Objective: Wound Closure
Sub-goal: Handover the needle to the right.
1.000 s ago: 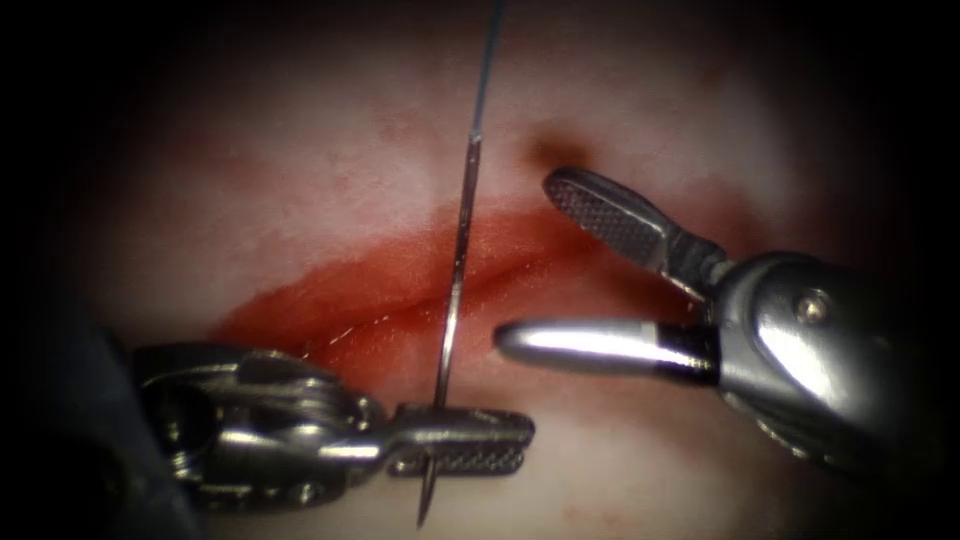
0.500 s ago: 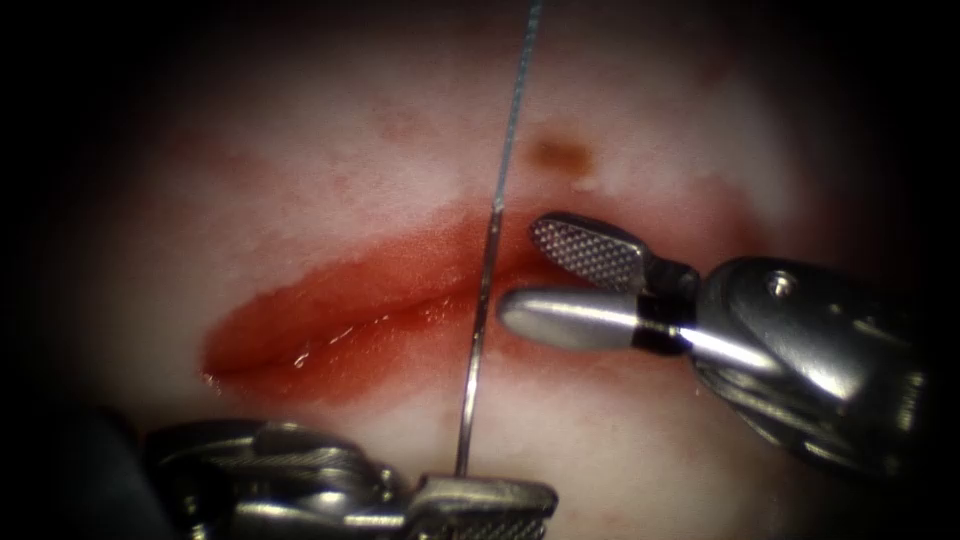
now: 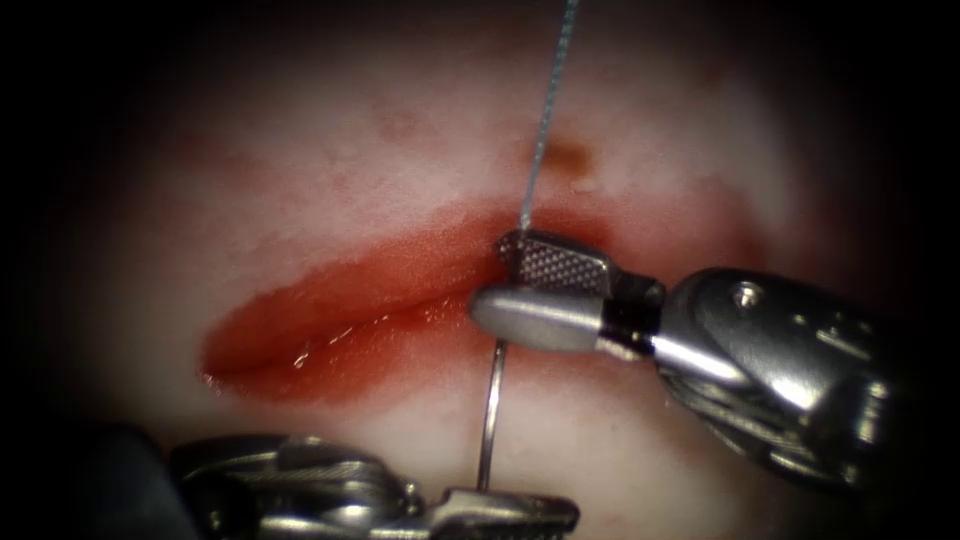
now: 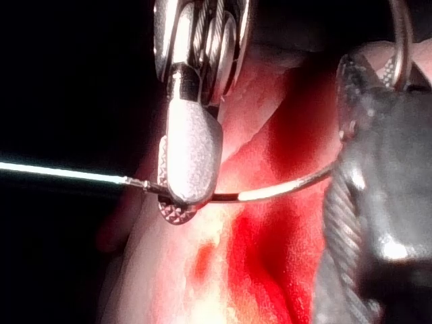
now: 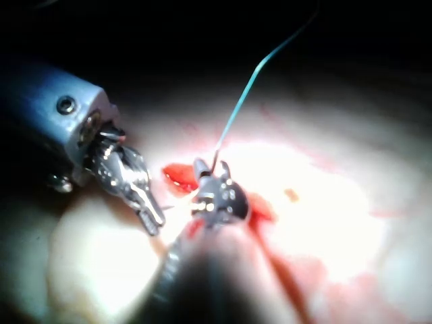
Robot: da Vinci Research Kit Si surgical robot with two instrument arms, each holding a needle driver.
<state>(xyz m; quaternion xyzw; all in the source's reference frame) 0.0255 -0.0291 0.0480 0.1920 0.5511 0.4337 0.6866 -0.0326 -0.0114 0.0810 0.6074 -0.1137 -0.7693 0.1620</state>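
Observation:
The curved needle (image 3: pixel 490 420) is held in the air over the right part of the cut (image 3: pixel 330 325), not in the tissue (image 3: pixel 330 170). My left tool (image 3: pixel 515 512), at the lower edge of the endoscope view, is shut on the needle close to its point. My right tool (image 3: pixel 497 282) comes in from the right with its jaws still open around the needle near the thread end. In the left wrist view the right tool's open jaws are around the needle (image 4: pixel 270 192) just past the swage. The thread (image 3: pixel 548 120) runs up and away from the swage.
Red fluid (image 3: pixel 300 345) fills the cut and stains its edges. A small brown spot (image 3: pixel 565 155) marks the tissue above the right tool. In the right wrist view the left tool (image 5: pixel 145 206) sits beside the right tool's jaws (image 5: pixel 212 185).
My right tool moved left and its open jaws came around the needle near the thread end. My left tool carried the needle down and to the right.

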